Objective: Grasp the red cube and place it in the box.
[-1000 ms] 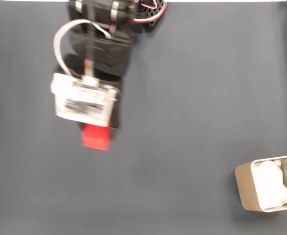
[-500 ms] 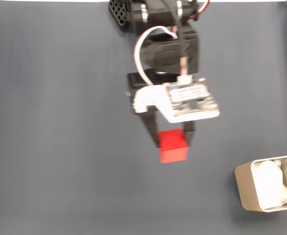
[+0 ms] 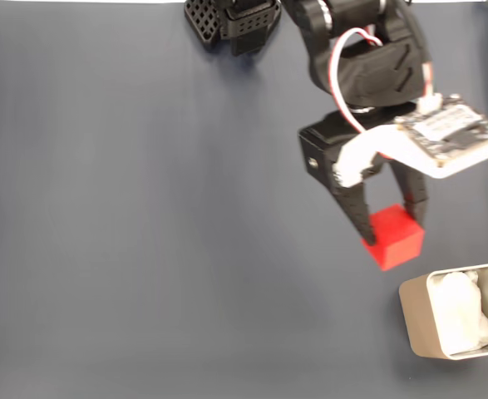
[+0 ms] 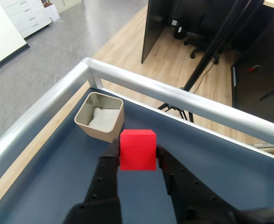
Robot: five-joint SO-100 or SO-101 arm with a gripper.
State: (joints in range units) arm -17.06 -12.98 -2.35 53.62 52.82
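Wrist view: the gripper (image 4: 137,156) clamps the red cube (image 4: 137,150) between its jaws, above the blue mat (image 4: 57,163). Beyond it, to the left, stands the box (image 4: 99,116). Fixed view: since half a second ago, arm and cube (image 3: 391,237) have moved right, now just beside the box (image 3: 455,322).

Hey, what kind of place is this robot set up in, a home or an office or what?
Probably an office or lab. The wrist view shows a wooden floor, an office chair and white drawers beyond the metal-railed blue table.
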